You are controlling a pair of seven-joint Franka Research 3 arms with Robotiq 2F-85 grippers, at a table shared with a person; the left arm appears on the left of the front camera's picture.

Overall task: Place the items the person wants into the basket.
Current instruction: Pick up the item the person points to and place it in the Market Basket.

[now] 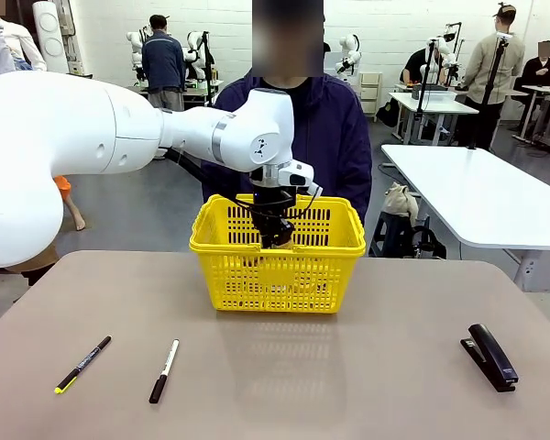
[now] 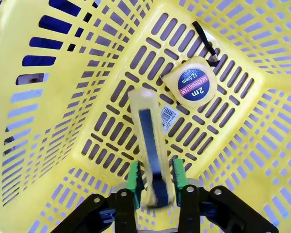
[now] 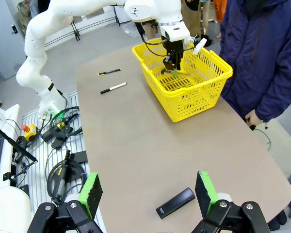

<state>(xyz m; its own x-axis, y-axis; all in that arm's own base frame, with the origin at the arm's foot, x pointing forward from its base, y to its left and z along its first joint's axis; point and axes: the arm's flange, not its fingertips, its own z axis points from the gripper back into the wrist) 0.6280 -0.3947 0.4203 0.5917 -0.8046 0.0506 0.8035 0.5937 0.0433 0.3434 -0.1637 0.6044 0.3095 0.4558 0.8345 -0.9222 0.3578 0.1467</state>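
Note:
My left gripper point(image 1: 275, 240) reaches down into the yellow basket point(image 1: 275, 249) at the far middle of the table. In the left wrist view its green pads point(image 2: 134, 175) stand close on either side of the yellow utility knife point(image 2: 150, 141), which looks blurred and loose between them, tip toward the basket floor point(image 2: 111, 121). The yellow-and-black tape measure point(image 2: 193, 82) lies on that floor. The slim black marker point(image 1: 82, 364) with a yellow-green end lies at the front left. My right gripper point(image 3: 148, 189) hangs open and empty above the table's right end. The person point(image 1: 335, 128) stands behind the basket.
A white-and-black pen point(image 1: 164, 369) lies beside the marker. A black stapler point(image 1: 489, 356) sits at the front right, just below my right gripper in its wrist view. Bare tabletop point(image 1: 284, 385) spans the front middle. Other tables and people stand far behind.

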